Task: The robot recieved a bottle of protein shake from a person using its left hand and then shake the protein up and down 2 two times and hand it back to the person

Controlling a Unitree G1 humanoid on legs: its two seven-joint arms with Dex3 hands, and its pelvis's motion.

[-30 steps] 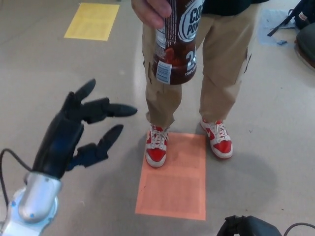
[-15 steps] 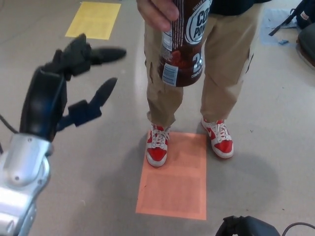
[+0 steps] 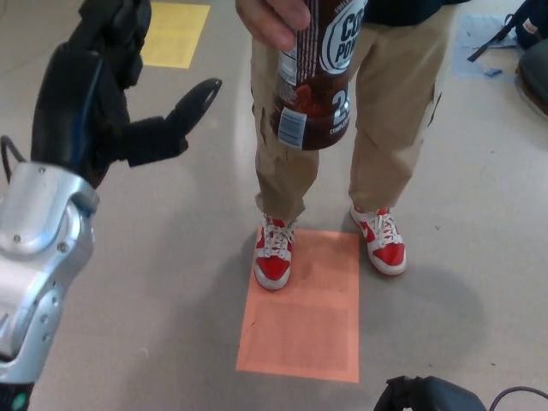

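item: protein shake bottle [image 3: 312, 77], held by person's hand [image 3: 272, 19]. left hand [image 3: 103, 94] empty, fingers spread, beside it, not touching. handover, shaking, return all pending.

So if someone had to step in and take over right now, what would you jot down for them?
Left hand: open, raised, empty, apart from the bottle.
Right hand: only a dark part shows at the bottom edge; its state cannot be told.
Protein shake bottle: held out by the person's hand, above the orange floor patch.
Done: nothing yet.
Left: take the bottle, shake it up and down twice, hand it back.
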